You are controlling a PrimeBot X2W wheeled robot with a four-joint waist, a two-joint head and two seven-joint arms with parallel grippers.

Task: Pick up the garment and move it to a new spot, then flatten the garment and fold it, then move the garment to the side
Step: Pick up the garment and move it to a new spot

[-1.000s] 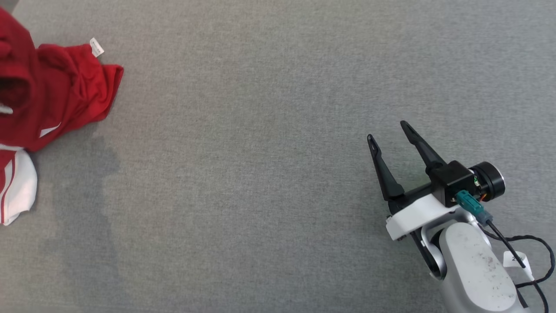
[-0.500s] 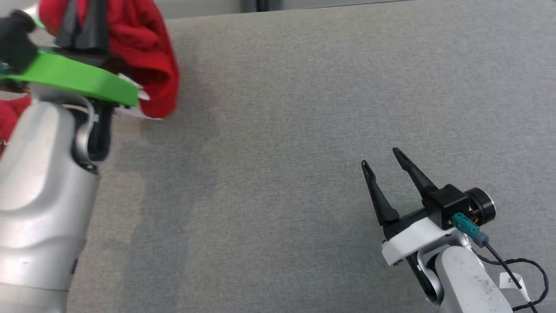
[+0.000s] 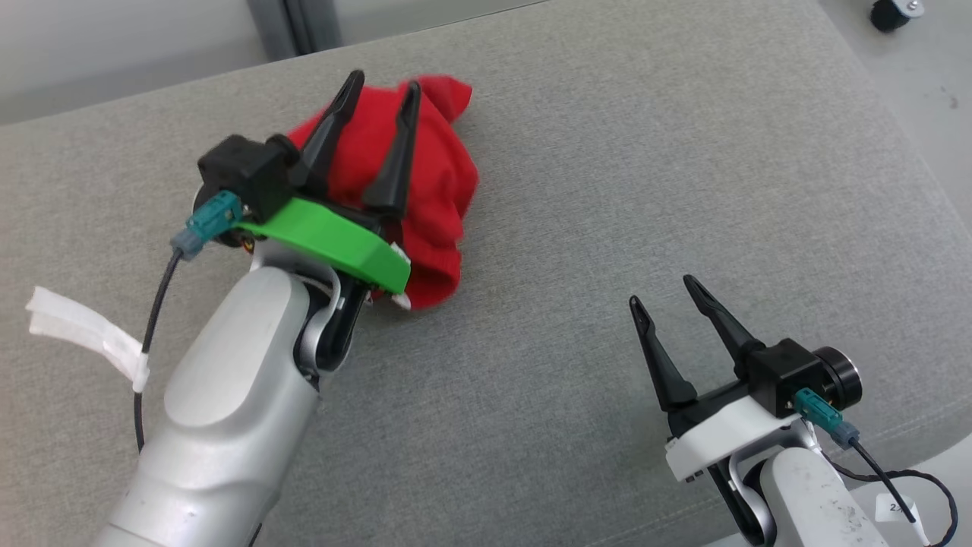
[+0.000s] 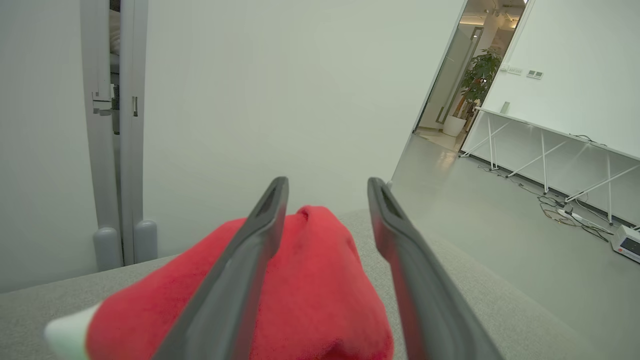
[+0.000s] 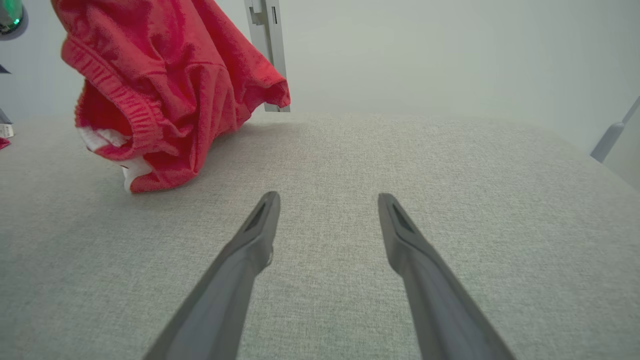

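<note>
The garment (image 3: 433, 175) is red cloth with white trim, bunched in a heap on the grey cushioned surface (image 3: 577, 190). My left gripper (image 3: 383, 82) hovers right over it, jaws spread, with no cloth pinched between the fingers. In the left wrist view the garment (image 4: 310, 280) bulges below and between the two fingers of that gripper (image 4: 327, 181). My right gripper (image 3: 662, 291) stands open and empty low at the right, well clear of the cloth. The right wrist view shows the garment (image 5: 165, 85) at upper left, ahead of that gripper (image 5: 328, 196).
The cushioned surface rounds off at its right edge (image 3: 923, 182), with bare floor and a caster wheel (image 3: 890, 11) beyond. Grey posts (image 3: 292, 26) and a pale wall stand behind. A white tape tag (image 3: 83, 330) hangs from my left arm's cable.
The head camera has swung, so the whole picture shifted. My left gripper, shut on the garment a moment ago, has opened over it. The right gripper stays open.
</note>
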